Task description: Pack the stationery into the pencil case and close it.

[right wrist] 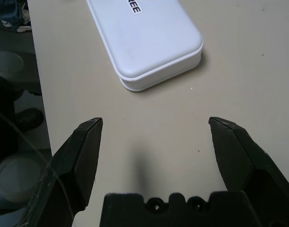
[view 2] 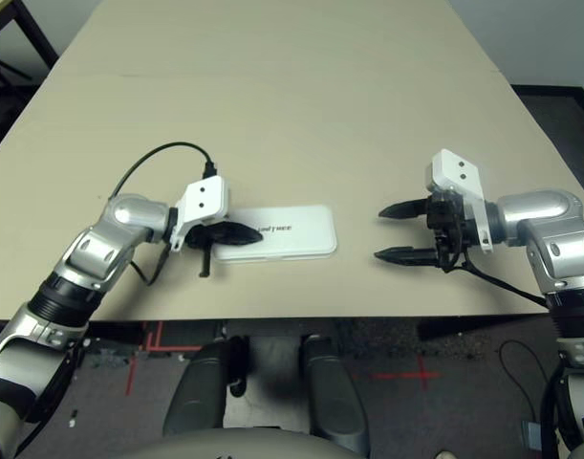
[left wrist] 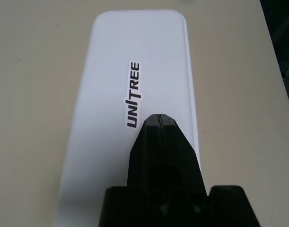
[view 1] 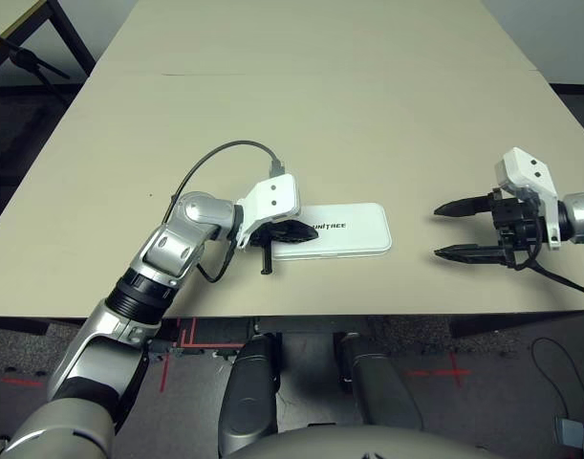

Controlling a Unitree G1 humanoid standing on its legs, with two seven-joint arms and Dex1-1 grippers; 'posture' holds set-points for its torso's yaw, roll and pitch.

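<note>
I see my left gripper (view 1: 293, 230) clenched tight, fingers pressed together with nothing between them, resting over the near left end of the flat white rounded plastic pencil case (view 1: 354, 229), whose lid lies shut. My right gripper (view 1: 461, 229) hangs spread wide and empty, well apart. The case sits near the beige table's (view 1: 301, 86) front edge, with bare tabletop beyond.

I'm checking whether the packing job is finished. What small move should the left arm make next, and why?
Probably lift the left tool off the case and draw it back. The lid lies flat and looks closed, the shut tool rests over its left end by the lettering, and the right tool hangs open, apart from it.
</note>
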